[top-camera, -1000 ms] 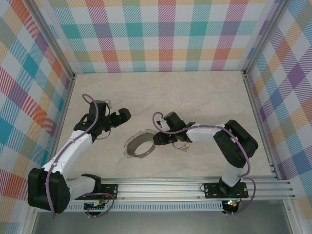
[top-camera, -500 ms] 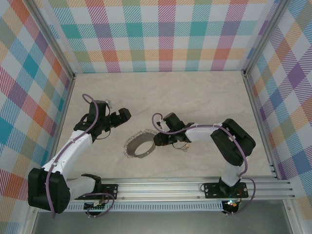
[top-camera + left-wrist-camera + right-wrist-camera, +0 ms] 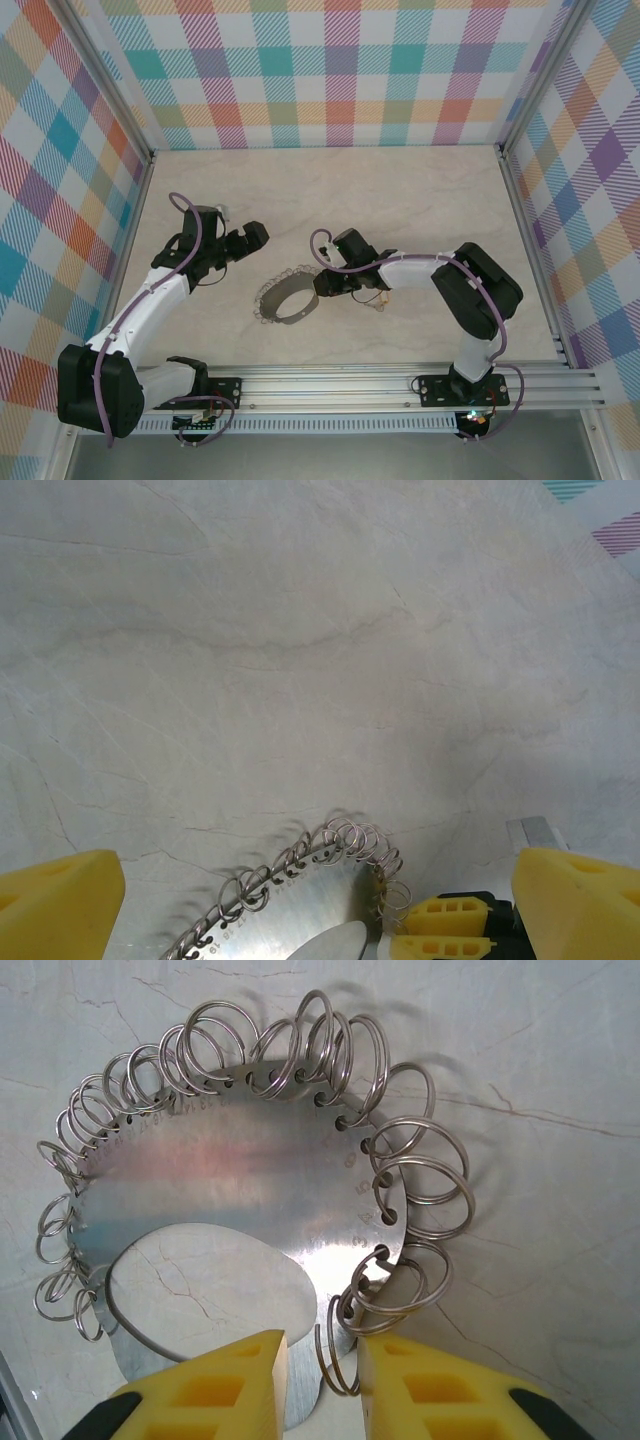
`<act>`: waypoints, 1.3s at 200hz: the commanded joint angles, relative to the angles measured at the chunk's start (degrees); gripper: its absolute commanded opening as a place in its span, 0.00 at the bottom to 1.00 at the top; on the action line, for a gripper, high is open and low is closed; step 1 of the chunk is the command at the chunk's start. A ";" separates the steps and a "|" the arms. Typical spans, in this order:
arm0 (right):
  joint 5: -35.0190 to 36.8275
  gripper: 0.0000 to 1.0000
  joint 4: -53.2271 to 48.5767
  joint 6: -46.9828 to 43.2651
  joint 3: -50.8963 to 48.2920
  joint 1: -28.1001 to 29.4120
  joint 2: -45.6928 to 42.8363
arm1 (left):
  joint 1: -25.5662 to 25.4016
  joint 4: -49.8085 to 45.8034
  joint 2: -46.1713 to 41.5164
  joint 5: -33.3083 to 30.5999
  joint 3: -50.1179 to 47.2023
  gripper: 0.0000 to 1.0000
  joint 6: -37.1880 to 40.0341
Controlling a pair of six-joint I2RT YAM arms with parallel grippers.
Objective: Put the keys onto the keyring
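The keyring (image 3: 290,316) is a flat silvery loop edged with several small wire rings, and it lies on the table between the arms. My right gripper (image 3: 318,287) is at its right rim. In the right wrist view the yellow fingers (image 3: 215,1390) stand narrowly apart astride the rim of the keyring (image 3: 240,1170). One wire ring sits in the gap against the right finger, clear of the left one. A tiny brass-yellow thing (image 3: 379,303), likely the key, lies by the right wrist. My left gripper (image 3: 248,240) hangs wide open up-left of the ring, with the keyring's (image 3: 285,910) edge low in its view.
Pale marble-look tabletop (image 3: 400,200) enclosed by checked walls at the back and both sides. An aluminium rail (image 3: 400,380) runs along the near edge, where the arm bases stand. The right gripper's yellow fingers (image 3: 440,930) show at the bottom of the left wrist view.
The right gripper's jaws have narrowed around the keyring's rim, and the right arm has edged slightly left. The left arm and the keyring have not moved.
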 commanded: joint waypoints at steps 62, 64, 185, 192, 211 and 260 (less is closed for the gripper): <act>0.53 0.22 -0.95 -0.29 1.71 0.54 1.72 | -1.07 1.46 0.08 0.98 -0.97 0.99 0.25; 0.61 0.21 -0.98 -0.31 1.71 0.53 1.72 | -1.07 1.45 0.11 0.97 -0.94 0.99 0.24; -0.25 0.00 -0.68 -8.66 0.39 -1.76 -11.56 | -1.37 -8.87 0.04 -3.18 6.50 0.98 -0.15; -1.17 0.00 -0.21 -9.52 0.56 -2.39 -12.82 | -1.45 -8.81 -0.06 -2.55 7.07 0.96 -0.23; -5.08 0.00 2.11 -11.62 0.70 -4.77 -15.92 | -1.85 -5.87 0.34 3.27 8.11 0.86 0.15; -20.37 0.00 9.95 -11.00 2.07 -13.00 -22.13 | -4.87 0.22 3.39 12.68 14.01 0.73 3.19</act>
